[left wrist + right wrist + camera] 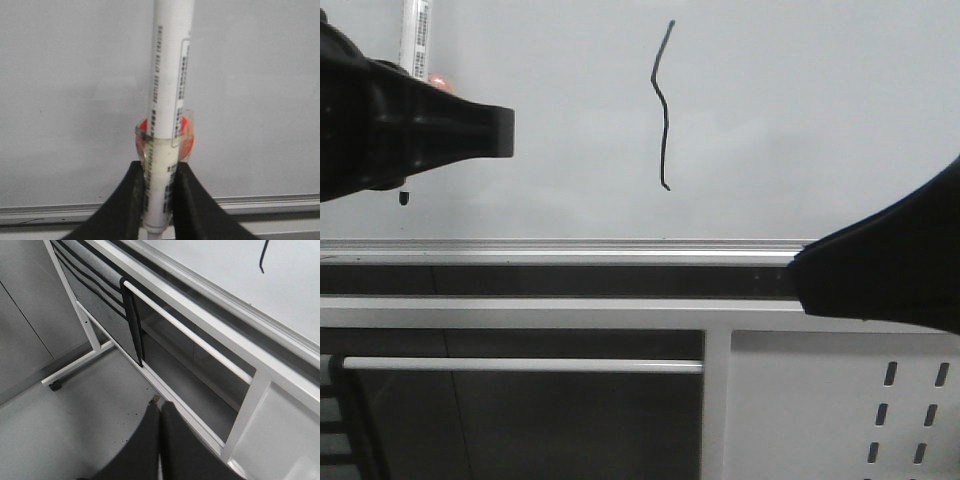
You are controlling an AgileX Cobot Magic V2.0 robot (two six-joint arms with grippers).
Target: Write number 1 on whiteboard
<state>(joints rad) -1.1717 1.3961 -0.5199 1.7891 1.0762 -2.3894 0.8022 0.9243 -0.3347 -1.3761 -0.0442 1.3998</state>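
gripping a white marker in left jaws, number 1 near the middle on whiteboard, right jaws closed empty

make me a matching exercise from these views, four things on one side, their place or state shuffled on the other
Things:
1. number 1
2. marker pen
3. right gripper
4. perforated panel

Places or states:
A. clamped upright between the left gripper's fingers
B. below the whiteboard's rail, at the lower right of the front view
C. shut on nothing, over the floor by the stand
D. drawn in black on the board

Pairs: 1-D, 2-A, 3-C, 4-B
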